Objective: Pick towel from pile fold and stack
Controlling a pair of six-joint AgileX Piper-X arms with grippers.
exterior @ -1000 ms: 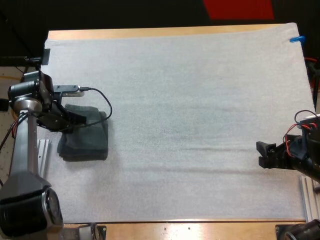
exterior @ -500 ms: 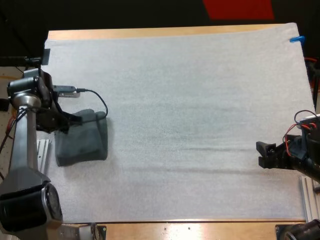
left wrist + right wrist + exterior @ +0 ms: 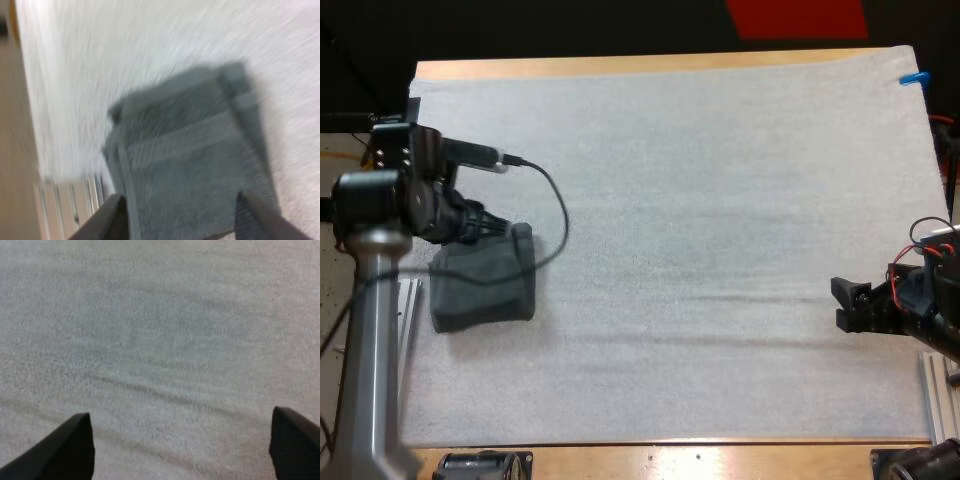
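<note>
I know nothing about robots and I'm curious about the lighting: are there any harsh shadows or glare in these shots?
High view: even light, with only faint darker bands crossing the mat. Left wrist view: the mat beyond the towel glares pale. Right wrist view: soft shadow lines along ripples in the mat, no glare.

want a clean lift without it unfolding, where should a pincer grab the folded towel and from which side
Probably the thick folded edge facing the middle of the mat, coming down from above: the folded towel lies flat, that edge looks rounded and raised, and bare mat lies beside it. The open left pincer hovers near its far end.
</note>
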